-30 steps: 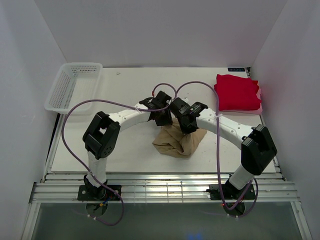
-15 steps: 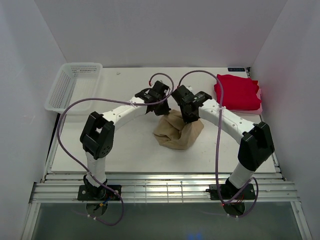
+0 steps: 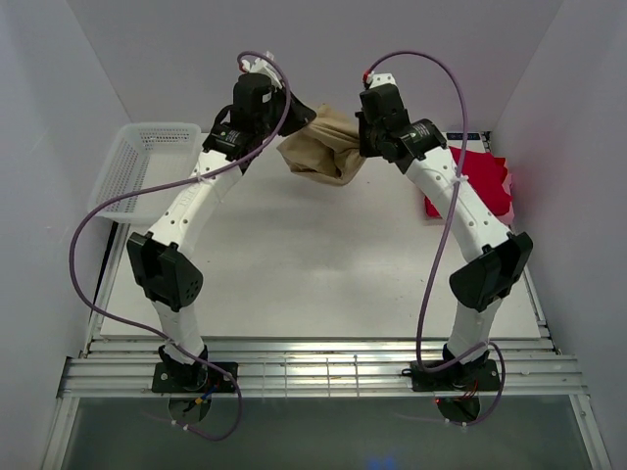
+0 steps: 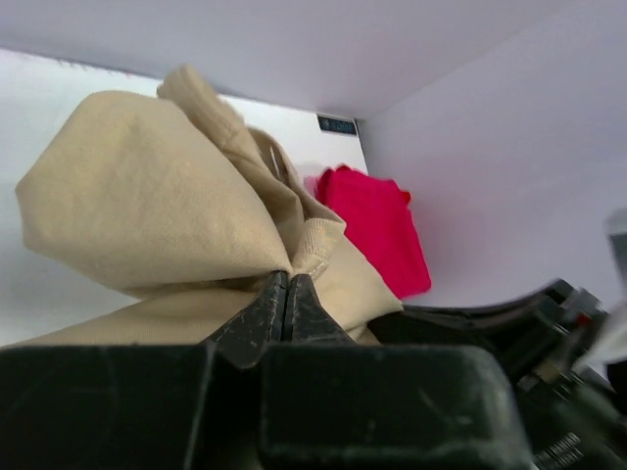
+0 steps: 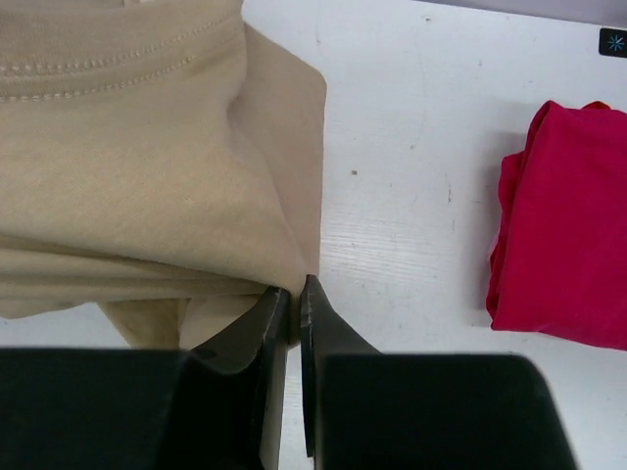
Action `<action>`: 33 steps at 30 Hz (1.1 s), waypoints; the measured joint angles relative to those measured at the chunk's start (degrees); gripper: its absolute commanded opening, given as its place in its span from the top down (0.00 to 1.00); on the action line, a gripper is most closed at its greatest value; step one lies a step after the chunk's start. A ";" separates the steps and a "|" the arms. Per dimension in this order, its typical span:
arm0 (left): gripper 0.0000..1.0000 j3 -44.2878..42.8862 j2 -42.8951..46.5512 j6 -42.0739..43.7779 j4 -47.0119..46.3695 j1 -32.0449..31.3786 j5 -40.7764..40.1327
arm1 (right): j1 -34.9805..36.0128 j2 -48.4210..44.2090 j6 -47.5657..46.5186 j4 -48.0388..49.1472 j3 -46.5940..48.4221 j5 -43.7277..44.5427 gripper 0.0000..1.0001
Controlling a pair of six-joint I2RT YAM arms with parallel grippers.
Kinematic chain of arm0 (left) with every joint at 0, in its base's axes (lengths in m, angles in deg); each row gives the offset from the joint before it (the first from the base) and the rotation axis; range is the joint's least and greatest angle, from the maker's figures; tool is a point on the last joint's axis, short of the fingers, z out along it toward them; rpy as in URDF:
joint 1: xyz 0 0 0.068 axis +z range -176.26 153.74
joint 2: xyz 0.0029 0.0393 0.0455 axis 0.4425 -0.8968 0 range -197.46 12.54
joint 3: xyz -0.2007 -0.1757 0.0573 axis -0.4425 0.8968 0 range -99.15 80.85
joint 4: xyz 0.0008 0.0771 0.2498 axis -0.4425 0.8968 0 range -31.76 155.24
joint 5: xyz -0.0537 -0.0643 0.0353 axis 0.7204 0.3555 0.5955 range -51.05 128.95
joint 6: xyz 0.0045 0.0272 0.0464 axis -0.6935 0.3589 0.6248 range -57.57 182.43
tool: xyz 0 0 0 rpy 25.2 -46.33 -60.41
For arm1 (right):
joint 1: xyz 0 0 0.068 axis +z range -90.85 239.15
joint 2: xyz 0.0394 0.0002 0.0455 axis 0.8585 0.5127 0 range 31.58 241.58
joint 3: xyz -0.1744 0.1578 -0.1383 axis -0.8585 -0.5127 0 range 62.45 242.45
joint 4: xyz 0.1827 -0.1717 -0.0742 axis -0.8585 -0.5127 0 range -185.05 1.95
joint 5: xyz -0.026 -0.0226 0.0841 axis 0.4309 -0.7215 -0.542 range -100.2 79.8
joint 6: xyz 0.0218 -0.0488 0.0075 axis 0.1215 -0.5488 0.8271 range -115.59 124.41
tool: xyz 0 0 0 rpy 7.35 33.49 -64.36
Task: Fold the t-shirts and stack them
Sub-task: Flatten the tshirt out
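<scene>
The tan-beige t-shirt point(image 3: 321, 149) hangs bunched in the air at the back of the table, held between both grippers. My left gripper point(image 3: 291, 119) is shut on its left part; the left wrist view shows the gripper point(image 4: 286, 277) pinching the cloth point(image 4: 147, 206). My right gripper point(image 3: 364, 137) is shut on its right part; in the right wrist view the gripper point(image 5: 292, 286) clamps a cloth edge point(image 5: 147, 176). The red t-shirt point(image 3: 468, 181) lies folded at the back right, also seen in the left wrist view point(image 4: 374, 225) and the right wrist view point(image 5: 568, 235).
A white mesh basket point(image 3: 142, 168) stands at the back left of the white table point(image 3: 313, 274). White walls close in the back and both sides. Purple cables loop from both arms.
Both arms have risen and reached toward the back wall, lifting the tan shirt off the table's middle into the air.
</scene>
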 measured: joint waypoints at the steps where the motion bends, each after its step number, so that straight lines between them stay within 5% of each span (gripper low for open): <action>1: 0.97 0.52 0.76 0.00 -0.37 -0.07 1.53 | -0.09 -1.29 0.02 0.76 -2.05 -0.37 0.92; 4: 0.68 9.75 5.40 0.46 -2.12 -0.98 4.70 | -0.09 -6.10 0.55 3.82 -14.10 -1.97 0.92; 5: 0.51 15.58 7.80 0.81 -3.04 -1.49 4.74 | -0.17 -7.67 0.57 4.33 -19.02 -2.23 0.92; 9: 0.39 35.08 14.53 1.36 -2.38 -2.93 3.39 | -1.29 -10.23 2.29 3.52 -41.64 -3.48 0.92; 15: 0.40 48.41 18.34 1.29 -0.02 -4.26 0.46 | -0.85 -9.97 4.72 1.66 -53.70 -4.85 0.92; 18: 0.40 48.78 19.37 1.20 -1.03 -4.61 0.28 | -0.72 -10.43 5.22 1.05 -50.40 -4.79 0.75; 23: 0.41 45.42 17.18 0.44 -3.82 -6.29 0.22 | -0.50 -10.40 4.96 2.14 -39.43 -5.64 0.53; 33: 0.53 33.48 -1.16 -0.11 -4.76 -12.63 -0.72 | -0.42 -1.25 4.52 5.53 -32.30 -12.98 0.50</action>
